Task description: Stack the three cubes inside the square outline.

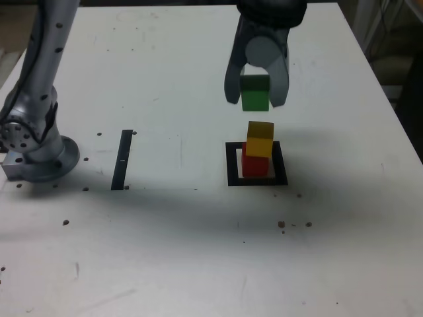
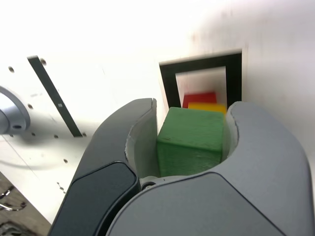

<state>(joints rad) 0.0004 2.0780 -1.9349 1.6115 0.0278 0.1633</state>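
Gripped by the tool (image 2: 191,142), the green cube (image 1: 254,93) hangs above the yellow cube (image 1: 260,139), stacked on red (image 1: 255,164) inside the outline (image 1: 232,165).

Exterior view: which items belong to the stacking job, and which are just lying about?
Job:
- small solid green cube, gripped in the hand
- yellow cube
- red cube
- thick black square outline

Lying about:
- narrow black strip

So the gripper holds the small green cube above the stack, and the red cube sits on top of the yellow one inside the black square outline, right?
Not quite: the yellow cube sits on the red cube, as the exterior view shows. The rest holds.
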